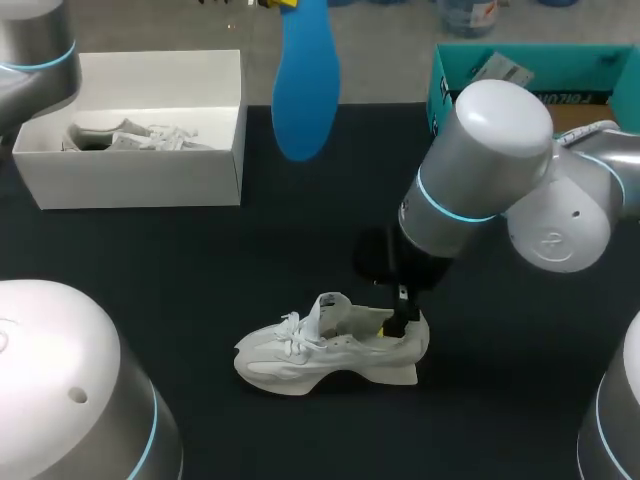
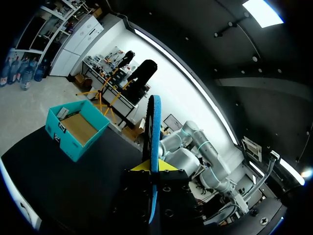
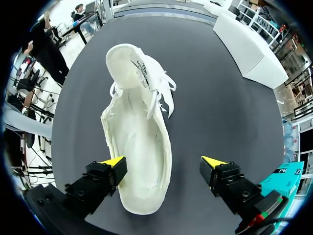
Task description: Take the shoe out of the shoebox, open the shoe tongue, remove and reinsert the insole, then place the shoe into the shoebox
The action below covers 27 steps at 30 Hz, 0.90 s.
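The left jaws were clenched on the blue insole [image 1: 305, 85], held up in the air well above the black worktop [image 1: 180, 280]. In the left wrist view the insole [image 2: 155, 142] ran edge-on straight out from between the yellow fingertips [image 2: 139, 167], which pressed on it from both sides. Far below and ahead of these jaws, near the worktop's edge, sat an open teal box [image 2: 78, 129].

The right jaws were released, spread wide and hanging low over the heel end of the white shoe [image 1: 330, 350]. In the right wrist view the shoe [image 3: 139, 147] lay on the worktop between the fingers, its toe pointing away from them. One yellow fingertip [image 3: 113, 161] stood just beside the shoe's heel side; the other was apart from it, over bare worktop. The tongue [image 3: 131, 63] was pulled up and open, showing the hollow inside of the shoe.

The white shoebox [image 1: 130, 175] stood open, well beyond the right jaws, with a second pale shoe [image 1: 130, 135] lying in it.
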Motion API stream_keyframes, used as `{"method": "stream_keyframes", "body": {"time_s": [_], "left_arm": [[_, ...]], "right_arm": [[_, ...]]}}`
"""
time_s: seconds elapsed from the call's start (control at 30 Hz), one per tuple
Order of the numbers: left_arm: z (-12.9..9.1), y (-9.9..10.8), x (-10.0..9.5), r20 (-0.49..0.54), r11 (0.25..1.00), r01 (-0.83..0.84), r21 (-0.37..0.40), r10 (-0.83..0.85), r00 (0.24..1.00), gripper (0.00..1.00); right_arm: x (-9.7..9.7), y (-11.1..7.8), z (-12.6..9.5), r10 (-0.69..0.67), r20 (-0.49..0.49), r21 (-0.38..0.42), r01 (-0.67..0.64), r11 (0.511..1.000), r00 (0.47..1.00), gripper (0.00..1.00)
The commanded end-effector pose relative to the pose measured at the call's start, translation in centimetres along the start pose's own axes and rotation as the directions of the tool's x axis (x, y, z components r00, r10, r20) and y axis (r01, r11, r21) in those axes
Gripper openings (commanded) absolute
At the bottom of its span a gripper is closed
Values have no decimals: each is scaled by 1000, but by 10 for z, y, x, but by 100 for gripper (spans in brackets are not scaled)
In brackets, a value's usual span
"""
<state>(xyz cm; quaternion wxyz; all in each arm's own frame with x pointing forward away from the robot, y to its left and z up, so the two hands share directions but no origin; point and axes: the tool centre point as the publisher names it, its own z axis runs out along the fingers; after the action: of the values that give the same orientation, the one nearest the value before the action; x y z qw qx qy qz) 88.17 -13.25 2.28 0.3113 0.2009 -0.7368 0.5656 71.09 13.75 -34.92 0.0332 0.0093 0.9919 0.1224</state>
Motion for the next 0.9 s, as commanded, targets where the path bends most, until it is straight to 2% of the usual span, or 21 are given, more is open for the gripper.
{"method": "stream_keyframes", "body": {"time_s": [0.03,0.27,0.33,0.37,0.4,0.47,0.53,0.57,0.6,0.63,0.9], "left_arm": [[0,1,0,0,1000,-1,3,1,1000,0],[0,1,0,0,1000,-1,3,1,1000,0],[0,1,0,0,1000,-1,3,1,1000,0],[0,1,0,0,1000,-1,3,1,1000,0],[0,1,0,0,1000,-1,3,1,1000,0],[0,1,0,0,1000,-1,3,1,1000,0],[0,1,0,0,1000,-1,3,1,1000,0],[0,1,0,0,1000,-1,3,1,1000,0],[0,1,0,0,1000,-1,3,1,1000,0],[0,1,0,0,1000,-1,3,1,1000,0],[0,1,0,0,1000,-1,3,1,1000,0]], "right_arm": [[-7,0,11,3,-19,13,-3,1000,1000,100],[-8,-5,26,15,-47,24,-13,1000,999,100],[-7,-6,29,18,-54,25,-17,1000,998,96],[-7,-6,30,20,-58,29,-18,999,998,87],[-6,-6,32,20,-59,30,-19,999,998,71],[-5,-7,35,24,-63,30,-22,999,998,52],[-4,-7,37,27,-69,30,-25,999,997,42],[-3,-7,38,28,-71,30,-26,999,997,34],[-2,-7,40,29,-73,29,-27,999,997,9],[-2,-7,40,31,-75,29,-29,999,997,0],[0,-7,42,36,-78,26,-34,999,996,0]]}}
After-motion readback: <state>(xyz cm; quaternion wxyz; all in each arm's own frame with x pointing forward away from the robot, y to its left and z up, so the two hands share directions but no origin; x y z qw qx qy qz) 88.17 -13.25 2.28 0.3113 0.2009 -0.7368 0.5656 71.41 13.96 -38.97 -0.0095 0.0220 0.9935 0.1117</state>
